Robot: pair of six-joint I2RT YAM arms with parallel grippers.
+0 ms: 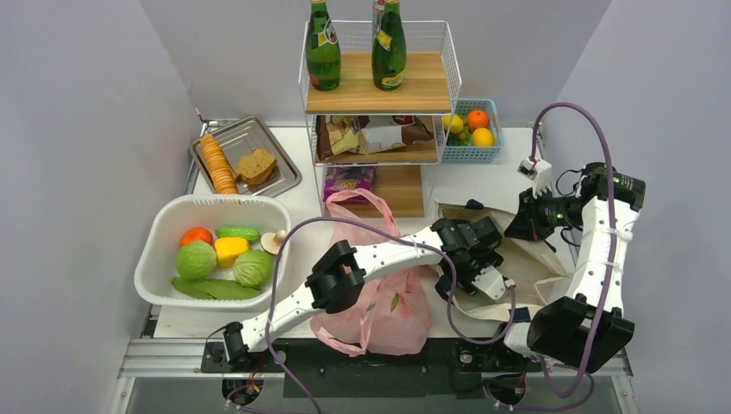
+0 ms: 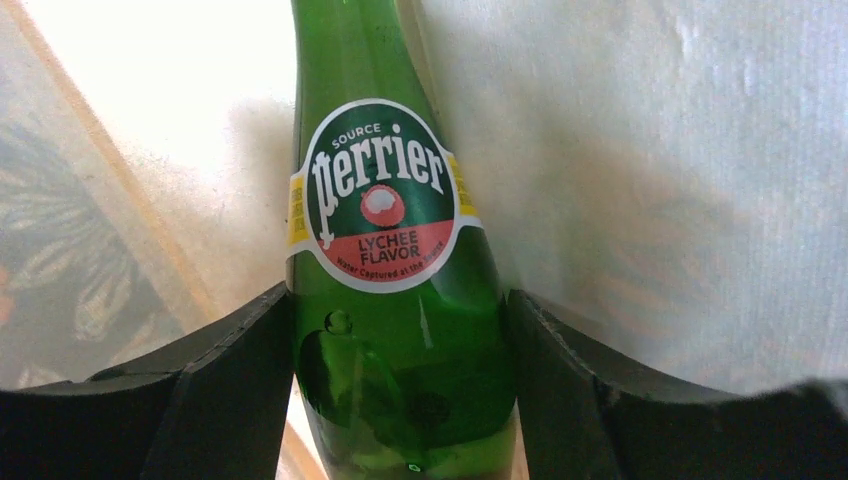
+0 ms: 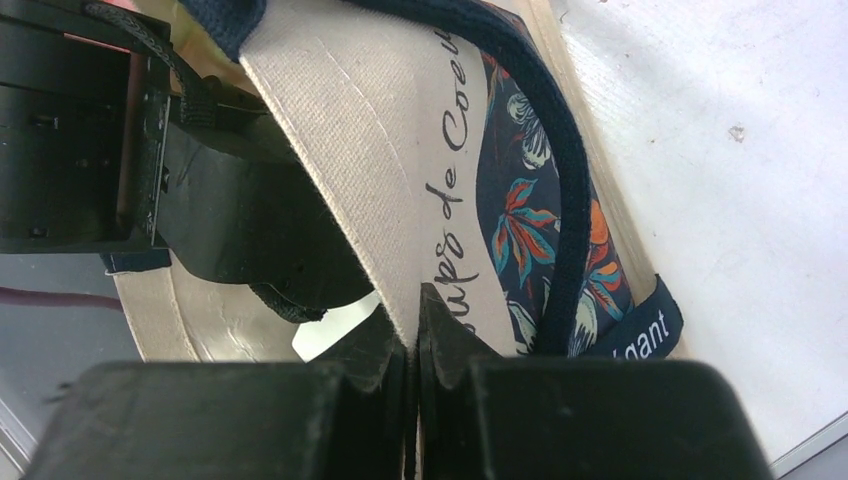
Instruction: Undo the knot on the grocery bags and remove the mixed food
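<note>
The left gripper (image 2: 400, 310) squeezes the green bottle (image 2: 380, 195) inside the tote (image 3: 350, 150), whose rim the right gripper (image 3: 413, 345) pinches tight, toward the table's (image 1: 509, 172) right edge. Slick glass may slip on lifting.

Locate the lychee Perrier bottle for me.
In the left wrist view, the lychee Perrier bottle sits between the left gripper's fingers, inside the canvas tote right of the pink bag.

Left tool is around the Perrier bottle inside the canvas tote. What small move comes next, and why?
Probably draw the green bottle out through the canvas tote mouth. The left tool has its fingers against the glass on both sides, no gap visible, and the right tool is shut on the tote's edge, keeping it open.
</note>
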